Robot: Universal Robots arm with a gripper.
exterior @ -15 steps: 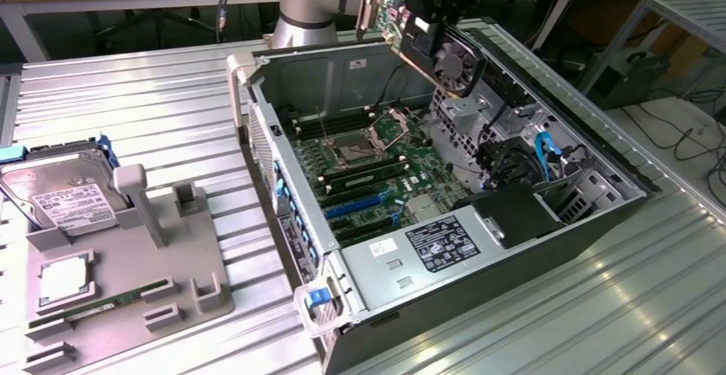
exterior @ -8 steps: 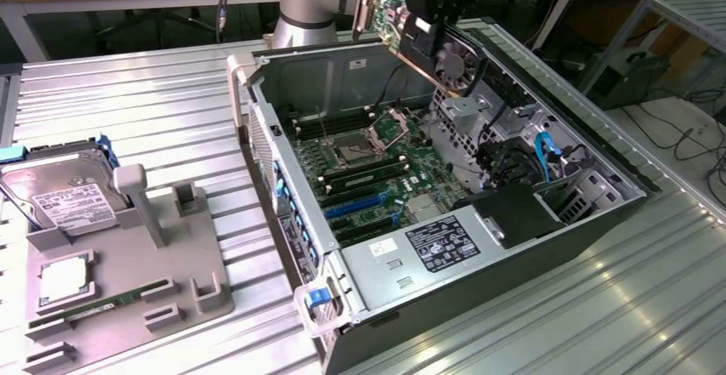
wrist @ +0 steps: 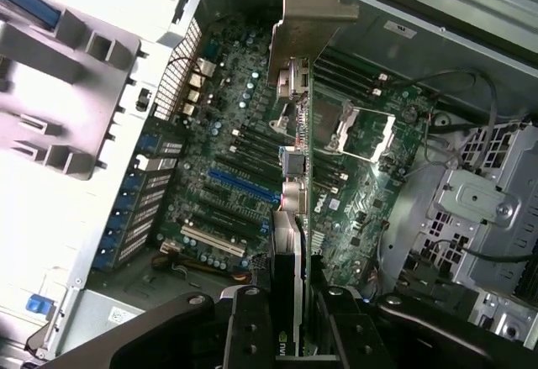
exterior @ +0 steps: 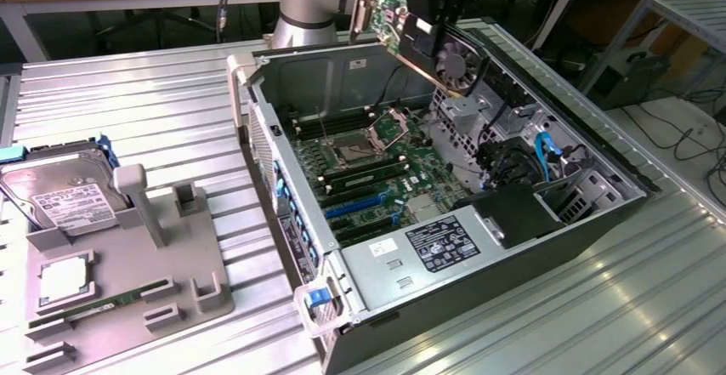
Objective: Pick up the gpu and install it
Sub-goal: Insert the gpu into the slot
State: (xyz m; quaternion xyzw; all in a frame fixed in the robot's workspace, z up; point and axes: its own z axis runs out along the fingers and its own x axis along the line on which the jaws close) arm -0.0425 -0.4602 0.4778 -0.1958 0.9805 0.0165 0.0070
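The gpu (exterior: 389,14) hangs in the air over the far end of the open computer case (exterior: 545,247). It is a green-backed card with a fan and a pale metal bracket (exterior: 360,5) at one end. My gripper (exterior: 429,35) is shut on it from above. In the wrist view the gpu (wrist: 294,176) is seen edge-on, bracket (wrist: 307,7) farthest from the camera, clamped between my black fingers (wrist: 252,327) of the gripper (wrist: 294,340). Below it lies the motherboard (wrist: 210,125) with a blue expansion slot (wrist: 244,186), which also appears among the black slots (exterior: 354,207) in the exterior view.
A grey parts fixture (exterior: 170,247) stands at the exterior view's left, holding a hard drive (exterior: 68,196), a processor (exterior: 63,277) and a memory stick (exterior: 108,303). The case walls, drive cage (wrist: 471,209) and cables (exterior: 545,158) surround the motherboard.
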